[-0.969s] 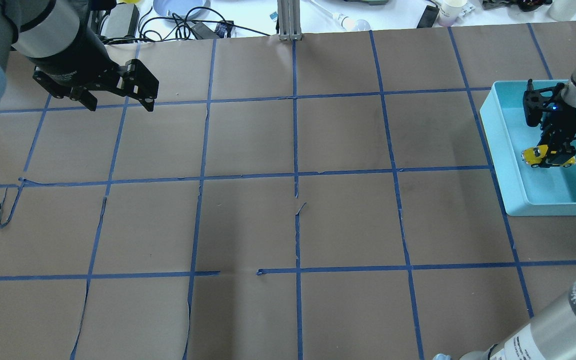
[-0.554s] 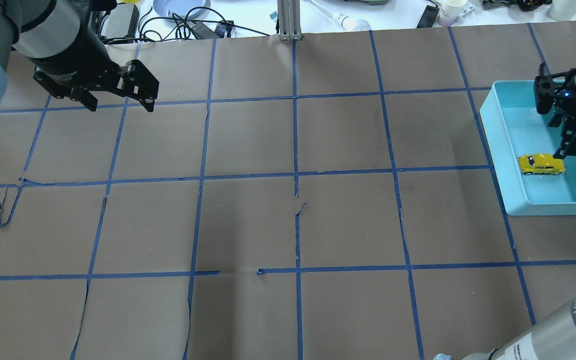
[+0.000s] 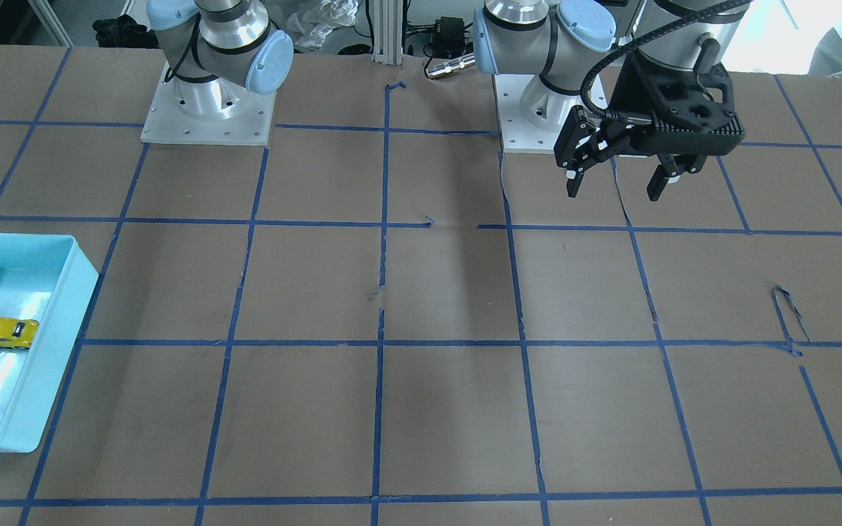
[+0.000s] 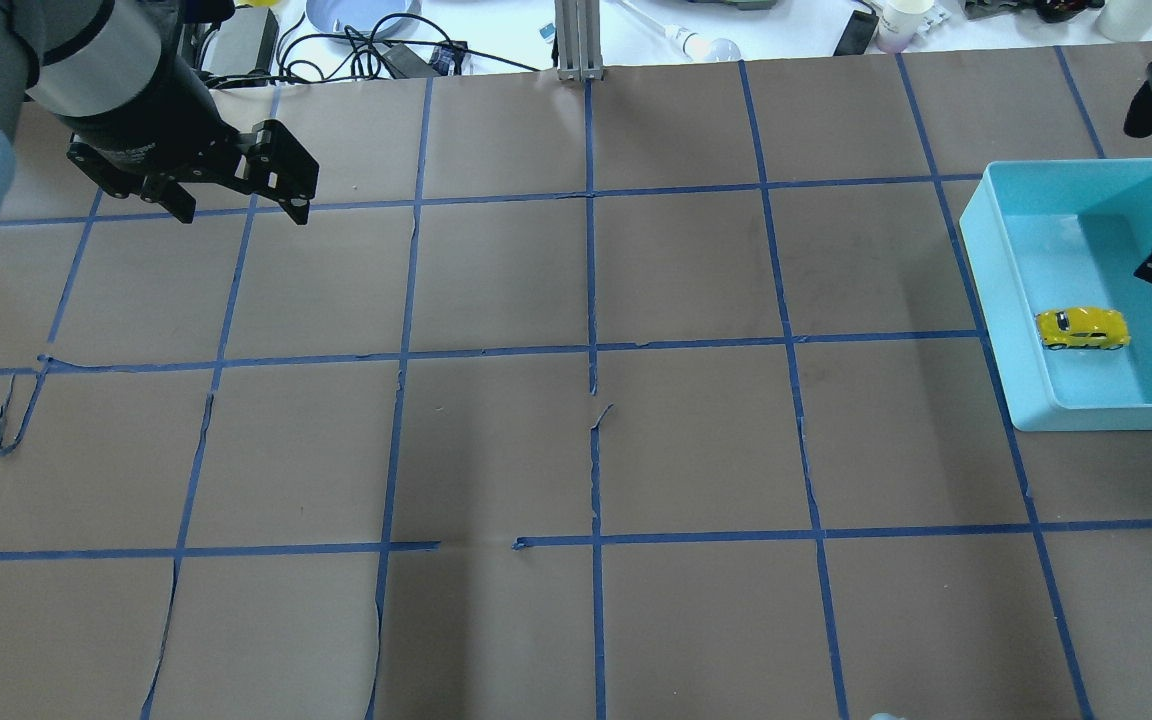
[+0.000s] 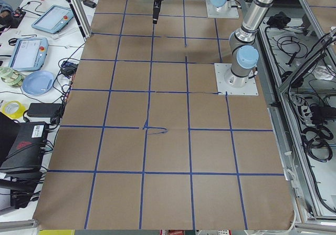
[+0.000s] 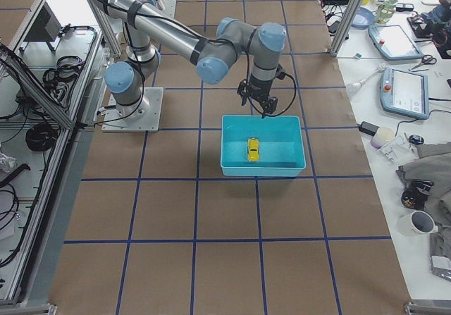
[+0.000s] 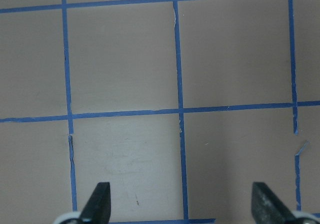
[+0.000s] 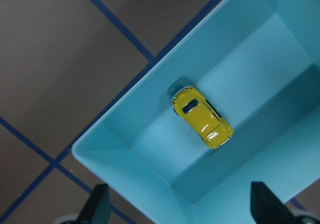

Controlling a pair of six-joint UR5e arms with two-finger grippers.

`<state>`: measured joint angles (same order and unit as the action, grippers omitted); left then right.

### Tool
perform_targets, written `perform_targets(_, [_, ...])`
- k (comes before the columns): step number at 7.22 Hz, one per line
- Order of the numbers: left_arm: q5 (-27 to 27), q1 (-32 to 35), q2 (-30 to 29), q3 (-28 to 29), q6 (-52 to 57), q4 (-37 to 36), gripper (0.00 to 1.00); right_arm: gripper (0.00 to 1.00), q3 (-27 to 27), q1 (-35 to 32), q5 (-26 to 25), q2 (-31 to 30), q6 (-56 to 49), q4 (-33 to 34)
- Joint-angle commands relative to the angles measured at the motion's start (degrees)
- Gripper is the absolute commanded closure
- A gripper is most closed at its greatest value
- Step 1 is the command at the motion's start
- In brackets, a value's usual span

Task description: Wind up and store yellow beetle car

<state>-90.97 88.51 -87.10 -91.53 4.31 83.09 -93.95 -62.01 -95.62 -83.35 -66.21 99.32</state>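
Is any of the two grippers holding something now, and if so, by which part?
Nothing is held. The left gripper and the right gripper are open and empty; the small yellow toy car lies free in the light-blue plastic bin.

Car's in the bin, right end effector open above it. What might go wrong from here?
The glossy yellow beetle toy car stands on its wheels in the turquoise plastic bin; if wound, it may roll into a wall. The open right end effector hangs near the rim; a low move might clip it.
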Motion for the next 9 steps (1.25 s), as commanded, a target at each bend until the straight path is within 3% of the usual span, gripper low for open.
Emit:
perform_targets(1, [0.1,0.0,0.0,0.0,0.0,0.0,0.0,0.0,3.6,-3.1,3.1,-5.0,29.3,-12.1])
perform_targets(3, [0.3,-0.1,0.0,0.0,0.0,0.0,0.0,0.0,5.5,-12.9,3.8,-4.8,51.5,-15.2])
perform_targets(6, [0.4,0.0,-0.1,0.0,-0.1,0.0,0.0,0.0,5.4,-25.7,3.7,-4.5,71.1,-14.4])
perform_targets(9, [0.4,0.0,-0.1,0.0,0.0,0.0,0.0,0.0,5.4,-27.3,4.0,-6.5,71.8,-14.7])
